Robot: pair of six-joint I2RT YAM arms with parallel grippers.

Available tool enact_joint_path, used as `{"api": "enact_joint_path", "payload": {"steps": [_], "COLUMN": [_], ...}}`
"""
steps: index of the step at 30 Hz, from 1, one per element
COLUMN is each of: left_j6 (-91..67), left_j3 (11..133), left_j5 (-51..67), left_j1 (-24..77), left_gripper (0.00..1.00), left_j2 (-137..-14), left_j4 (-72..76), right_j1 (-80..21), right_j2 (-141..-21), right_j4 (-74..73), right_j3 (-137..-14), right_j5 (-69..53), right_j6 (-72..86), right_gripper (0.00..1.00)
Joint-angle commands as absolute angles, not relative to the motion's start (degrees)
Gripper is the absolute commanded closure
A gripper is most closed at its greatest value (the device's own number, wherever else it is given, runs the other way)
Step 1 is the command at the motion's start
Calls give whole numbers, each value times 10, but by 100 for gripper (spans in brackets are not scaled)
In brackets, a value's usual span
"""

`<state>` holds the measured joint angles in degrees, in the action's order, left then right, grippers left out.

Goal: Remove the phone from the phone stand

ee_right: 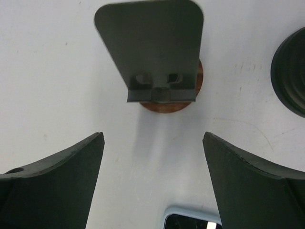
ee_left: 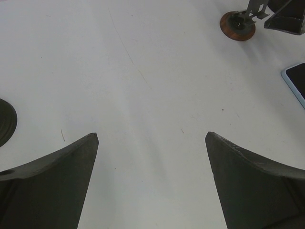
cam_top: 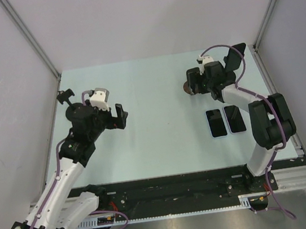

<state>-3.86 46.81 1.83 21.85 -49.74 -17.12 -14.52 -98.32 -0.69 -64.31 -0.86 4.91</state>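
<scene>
— Where's the phone?
— The dark-screened phone in a pale blue case (cam_top: 216, 122) lies flat on the pale green surface (cam_top: 150, 92), beside a second phone (cam_top: 234, 118) and near the grey metal stand on a round brown base (ee_right: 153, 52).
— The tools?
— The right tool (ee_right: 152, 138) is spread wide facing the stand. The left tool (ee_left: 152, 138) is spread too, well apart.

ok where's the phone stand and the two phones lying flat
phone stand (ee_right: 150, 43): right wrist view, on its back plate
left phone (cam_top: 216, 123): top external view, middle of screen
right phone (cam_top: 234, 118): top external view, middle of screen
</scene>
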Motion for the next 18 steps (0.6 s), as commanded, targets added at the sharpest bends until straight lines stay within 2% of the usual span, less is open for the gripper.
{"api": "enact_joint_path", "payload": {"steps": [1, 2, 7, 8, 10, 18], "left_j6": [-21, -21, -19, -20, -20, -18], "left_j3": [467, 467, 467, 467, 467, 466], "left_j5": [25, 25, 25, 25, 25, 23], "left_j1": [222, 222, 222, 221, 221, 221], "left_gripper": [0, 0, 0, 0, 0, 0], "left_j2": [-501, -503, -506, -506, -510, -514], "left_j4": [-159, -160, -160, -160, -159, -160], "right_j1": [-128, -122, -104, -104, -104, -108], "right_j2": [-1006, -1010, -1037, -1040, -1046, -1074], "right_j4": [79, 82, 91, 92, 95, 100], "right_j3": [-659, -659, -660, -660, -662, -680], "right_j5": [6, 5, -18, -24, -29, -47], "right_j6": [59, 58, 43, 40, 34, 28], "right_gripper": [13, 15, 35, 42, 48, 50]}}
